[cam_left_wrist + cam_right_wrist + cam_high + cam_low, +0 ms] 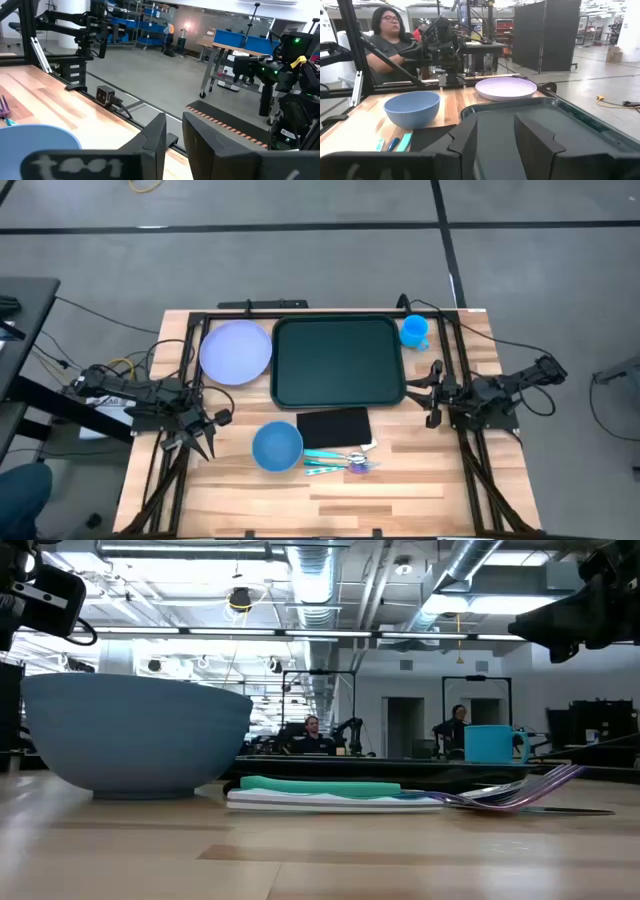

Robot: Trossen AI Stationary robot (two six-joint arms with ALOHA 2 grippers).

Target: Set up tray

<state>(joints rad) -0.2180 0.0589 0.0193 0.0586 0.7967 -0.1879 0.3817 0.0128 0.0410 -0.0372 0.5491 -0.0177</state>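
dark green plastic makes up the large rectangular tray (339, 361), rounded at the corners with a raised rim, lying flat and bare at the middle back of the pale wooden table (400, 480). it looks stiff, light and rather slick, so the rim is probably the only good place to pinch it, most easily on the short side facing the right gripper (434, 392). that gripper hangs just beside the tray's right edge with its fingers (540, 145) parted only a little and nothing between them. the left gripper (198, 437) waits near the table's left edge, its fingers (155, 137) drawn narrow with only a slim gap, holding nothing.

around the tray: a round lavender plate (236, 351) sits just beside its left rim, a small bright blue cup (414, 331) stands at its back right corner, and a flat black rectangle (334, 426) lies just in front of it. near that are a blue bowl (277, 447) and a cluster of teal-handled cutlery (338, 461) with purplish ends. the cup, close to the right gripper's side, seems the likeliest thing to get knocked. a seated person (387, 42) shows beyond the table in the right wrist view.
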